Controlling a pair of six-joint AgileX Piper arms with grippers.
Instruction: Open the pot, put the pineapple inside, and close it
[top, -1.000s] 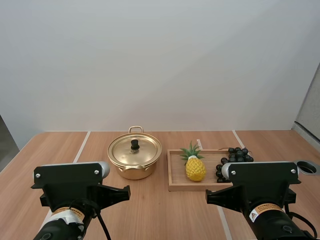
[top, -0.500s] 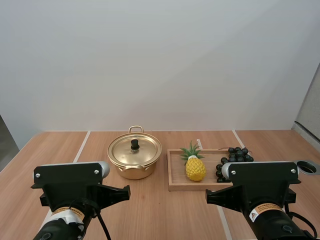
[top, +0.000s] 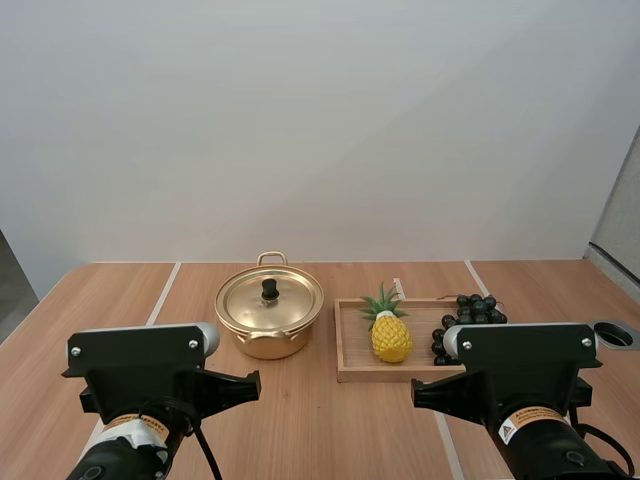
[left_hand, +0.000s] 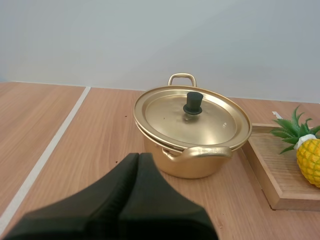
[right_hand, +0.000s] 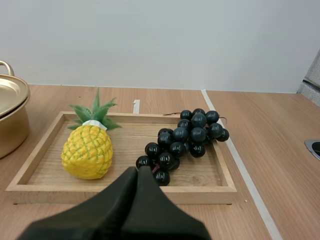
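Note:
A gold pot (top: 269, 318) stands mid-table with its lid (top: 270, 298) on, topped by a black knob (left_hand: 193, 102). To its right, a yellow pineapple (top: 390, 331) with a green crown lies in a wooden tray (top: 352, 370). My left gripper (left_hand: 138, 161) is shut on nothing, short of the pot (left_hand: 192, 131) on its near side. My right gripper (right_hand: 137, 174) is also shut and empty, just in front of the tray (right_hand: 120, 193), between the pineapple (right_hand: 88, 150) and the grapes (right_hand: 182, 137).
A bunch of dark grapes (top: 470, 315) shares the tray's right half. A round hole (top: 617, 334) sits in the table near the right edge. Bare wood with white lines lies left of the pot and in front of it.

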